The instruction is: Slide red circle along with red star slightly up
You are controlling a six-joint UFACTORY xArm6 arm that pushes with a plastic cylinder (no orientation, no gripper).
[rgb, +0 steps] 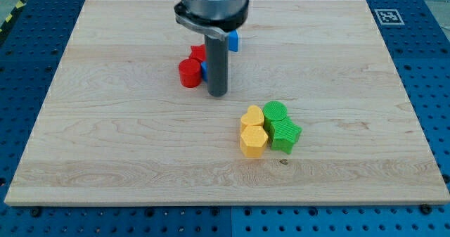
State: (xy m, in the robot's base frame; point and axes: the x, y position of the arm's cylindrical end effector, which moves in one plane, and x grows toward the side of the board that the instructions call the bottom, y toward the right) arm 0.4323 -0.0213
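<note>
Nearest the view's bottom, a cluster of four blocks: one yellow hexagon-like block (pixel 252 142), touching one yellow heart-like block (pixel 252 117) just above it; to their right one green block of rounded form (pixel 275 112) and one green block of angular form (pixel 286 134), all four packed together, well apart from the task's things

Task items, toward the view's upper middle: one red circle (pixel 188 74), a short upright cylinder; one red star (pixel 198 53), just above and slightly right of the circle, touching or nearly touching it, partly hidden by the rod

Blue blocks, two visible in part: one blue block (pixel 204 69) wedged between the red circle and the rod, shape not made out; one further blue block (pixel 233 40) showing at the rod's right side higher up, shape not made out

Rod: one, dark and straight; the tip (pixel 218 94) rests on the desk (pixel 105 138) just right of and a little below the red circle. No gripper is fitted, so no open or closed state applies

Governing relation: the red pair lies to the upper left of the tip, the circle nearer, the star beyond it. Judgement: an upward push calls for the tip directly beneath the circle, so a shift toward the view's left seems needed first; the circle would then carry the star ahead of it

Count: red two, blue two, yellow two, green two
</note>
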